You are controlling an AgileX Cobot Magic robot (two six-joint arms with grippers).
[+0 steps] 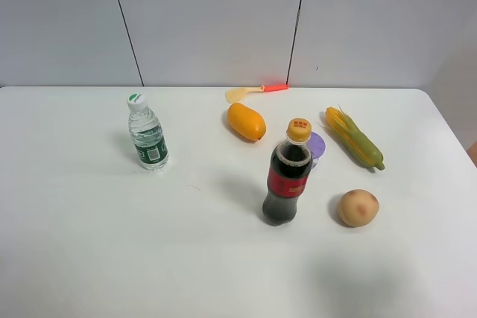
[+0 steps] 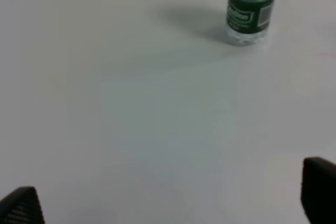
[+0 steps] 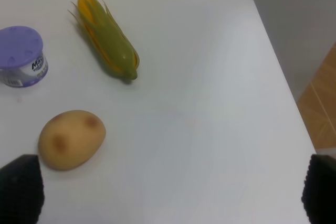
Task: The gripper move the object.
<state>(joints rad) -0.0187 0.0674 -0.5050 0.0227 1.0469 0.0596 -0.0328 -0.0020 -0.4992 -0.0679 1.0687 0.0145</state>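
The object is a small squat tub with a lilac perforated lid (image 1: 318,146), standing on the white table just behind the cola bottle (image 1: 288,176), which hides part of it. The right wrist view shows part of the tub (image 3: 21,56), upright, with a white-purple label. My right gripper (image 3: 170,190) is open and empty, well short of the tub, with a potato (image 3: 72,139) near one fingertip (image 3: 21,190). My left gripper (image 2: 170,200) is open and empty over bare table, far from the tub. Neither gripper shows in the exterior high view.
A clear water bottle (image 1: 147,133) stands at the left, also in the left wrist view (image 2: 251,6). A mango (image 1: 247,121), a corn cob (image 1: 355,138), a potato (image 1: 358,208) and an orange-handled spatula (image 1: 253,91) surround the tub. The table's right edge (image 3: 273,56) is close.
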